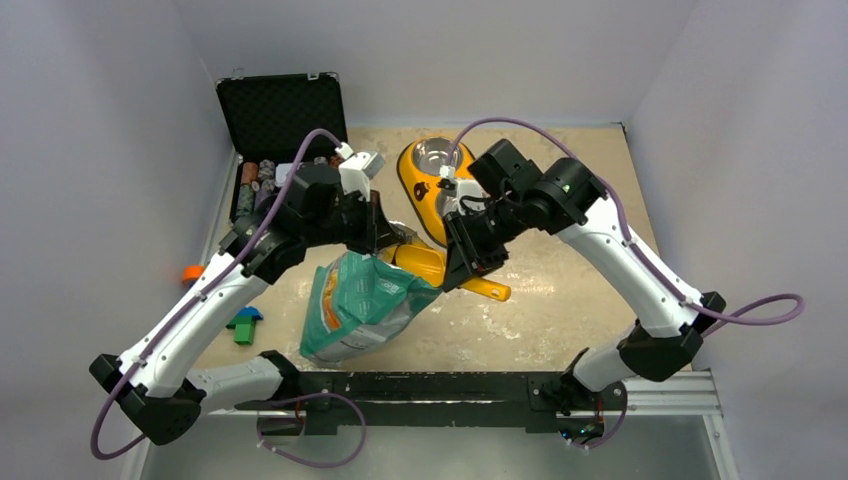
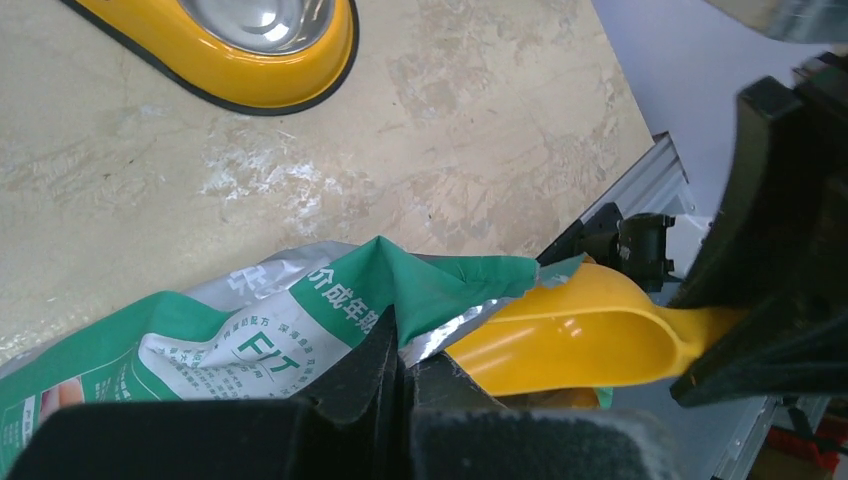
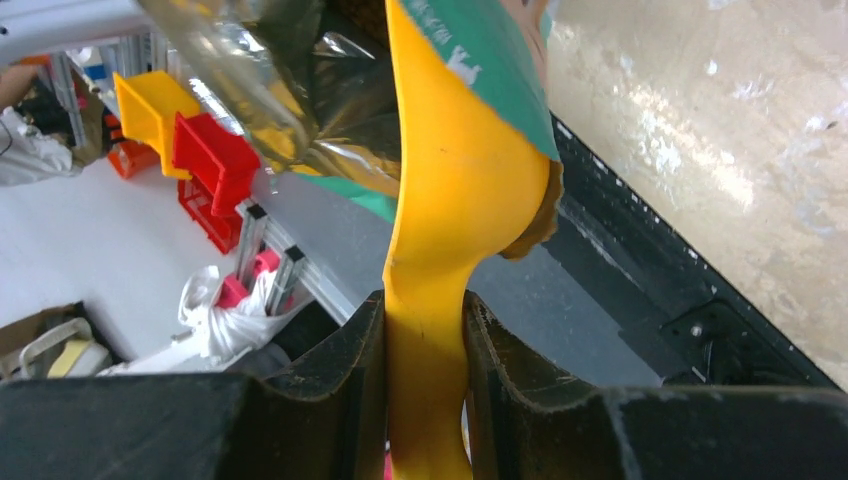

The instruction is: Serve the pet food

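A teal-green pouch [image 1: 360, 305] stands tilted near the table's front, its mouth pulled open. My left gripper [image 1: 388, 245] is shut on the pouch's top edge; in the left wrist view its fingertips [image 2: 385, 345] pinch the green and silver foil [image 2: 300, 320]. My right gripper [image 1: 462, 270] is shut on the handle of a yellow scoop [image 1: 425, 262]. The handle sits tight between its pads [image 3: 425, 320]. The scoop's bowl [image 3: 450, 170] reaches into the pouch mouth [image 3: 480, 60], as the left wrist view also shows of the scoop [image 2: 590, 335]. The pet food is hidden inside the pouch.
A yellow double-bowl feeder [image 1: 425, 195] with a steel bowl [image 1: 445, 155] lies just behind the grippers; its rim [image 2: 250, 95] is also in the left wrist view. An open black case [image 1: 280, 110] with chips stands back left. Green blocks [image 1: 243, 328] lie left. A black rail [image 1: 440, 385] lines the near edge.
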Controlling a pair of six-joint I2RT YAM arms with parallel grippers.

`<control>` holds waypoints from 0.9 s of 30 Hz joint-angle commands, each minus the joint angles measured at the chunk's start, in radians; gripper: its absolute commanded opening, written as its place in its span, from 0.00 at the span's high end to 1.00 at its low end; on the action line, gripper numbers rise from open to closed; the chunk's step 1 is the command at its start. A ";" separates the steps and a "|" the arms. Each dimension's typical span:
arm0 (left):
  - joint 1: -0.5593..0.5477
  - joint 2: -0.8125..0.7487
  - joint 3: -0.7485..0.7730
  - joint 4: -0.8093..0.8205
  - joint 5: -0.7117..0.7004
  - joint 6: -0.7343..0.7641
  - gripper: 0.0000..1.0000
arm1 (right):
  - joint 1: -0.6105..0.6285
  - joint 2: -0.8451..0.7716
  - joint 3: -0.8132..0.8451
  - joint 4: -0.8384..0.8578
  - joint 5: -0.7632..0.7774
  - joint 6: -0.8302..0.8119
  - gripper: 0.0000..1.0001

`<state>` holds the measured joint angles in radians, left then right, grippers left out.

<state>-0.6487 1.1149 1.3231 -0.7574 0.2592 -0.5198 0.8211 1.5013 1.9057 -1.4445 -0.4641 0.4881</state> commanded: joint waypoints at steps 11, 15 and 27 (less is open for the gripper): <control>-0.047 0.077 0.114 0.115 0.103 -0.002 1.00 | -0.113 0.330 0.371 -0.083 0.218 -0.075 1.00; -0.046 0.081 0.126 0.083 0.055 -0.015 1.00 | -0.114 0.333 0.401 -0.063 0.236 -0.072 1.00; -0.062 0.191 0.250 0.029 0.106 -0.013 1.00 | -0.113 0.060 -0.325 0.110 0.284 -0.165 1.00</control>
<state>-0.7181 1.3281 1.4647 -0.8158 0.2756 -0.4957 0.7300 1.5337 1.6604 -1.3216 -0.3298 0.3790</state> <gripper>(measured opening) 0.030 0.297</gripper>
